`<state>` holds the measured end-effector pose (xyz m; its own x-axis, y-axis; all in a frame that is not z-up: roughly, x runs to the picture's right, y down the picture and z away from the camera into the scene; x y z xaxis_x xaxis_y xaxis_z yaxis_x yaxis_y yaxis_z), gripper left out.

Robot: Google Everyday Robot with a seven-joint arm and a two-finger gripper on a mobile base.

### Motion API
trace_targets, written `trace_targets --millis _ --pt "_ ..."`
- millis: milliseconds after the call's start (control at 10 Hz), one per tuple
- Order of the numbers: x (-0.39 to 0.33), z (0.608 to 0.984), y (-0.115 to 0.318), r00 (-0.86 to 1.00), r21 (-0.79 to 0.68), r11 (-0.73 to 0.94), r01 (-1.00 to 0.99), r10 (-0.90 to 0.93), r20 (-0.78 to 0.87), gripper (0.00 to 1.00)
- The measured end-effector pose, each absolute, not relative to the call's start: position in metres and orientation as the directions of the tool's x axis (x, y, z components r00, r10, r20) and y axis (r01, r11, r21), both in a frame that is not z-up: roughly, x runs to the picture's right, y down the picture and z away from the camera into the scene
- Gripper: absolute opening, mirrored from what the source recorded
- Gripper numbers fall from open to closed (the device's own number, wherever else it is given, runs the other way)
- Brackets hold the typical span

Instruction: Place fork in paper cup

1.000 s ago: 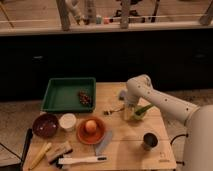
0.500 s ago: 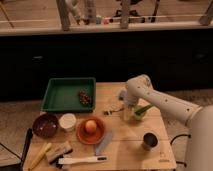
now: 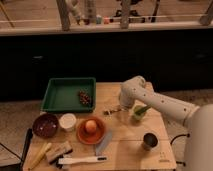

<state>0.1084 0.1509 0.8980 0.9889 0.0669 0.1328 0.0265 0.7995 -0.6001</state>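
Note:
The fork [image 3: 112,111] is a short, dark, silvery utensil lying on the wooden table [image 3: 125,152], just left of the gripper. The gripper [image 3: 121,106] hangs at the end of the white arm [image 3: 160,104], which reaches in from the right. The gripper is low over the fork's right end. The paper cup [image 3: 67,121] is short and white. It stands upright to the left, between the dark bowl and the orange plate, well away from the gripper.
A green tray [image 3: 60,95] holding a dark cluster [image 3: 85,97] is at the back left. A dark bowl [image 3: 45,125] and an orange plate [image 3: 100,135] with an orange fruit [image 3: 90,126] are nearby. A green cup [image 3: 139,112], a metal cup [image 3: 149,141], a white-handled tool [image 3: 82,160] and yellow items [image 3: 40,155] sit elsewhere on the table.
The gripper has moved slightly left toward the fork. Everything else stays in place.

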Motion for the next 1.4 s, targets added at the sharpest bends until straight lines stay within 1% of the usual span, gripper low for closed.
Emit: trace_targets --millis 400,1000,1300,1400 --pt "0.081 0.902 0.155 0.982 -0.594 0.796 0.115 -0.001 0.188 0.80" --pt "0.070 0.907 0.158 0.974 -0.603 0.779 0.171 -0.042 0.222 0.80" --pt "0.069 0.911 0.160 0.974 -0.616 0.769 0.172 -0.039 0.224 0.76" --pt "0.073 0.913 0.160 0.975 -0.618 0.769 0.162 -0.029 0.220 0.69"
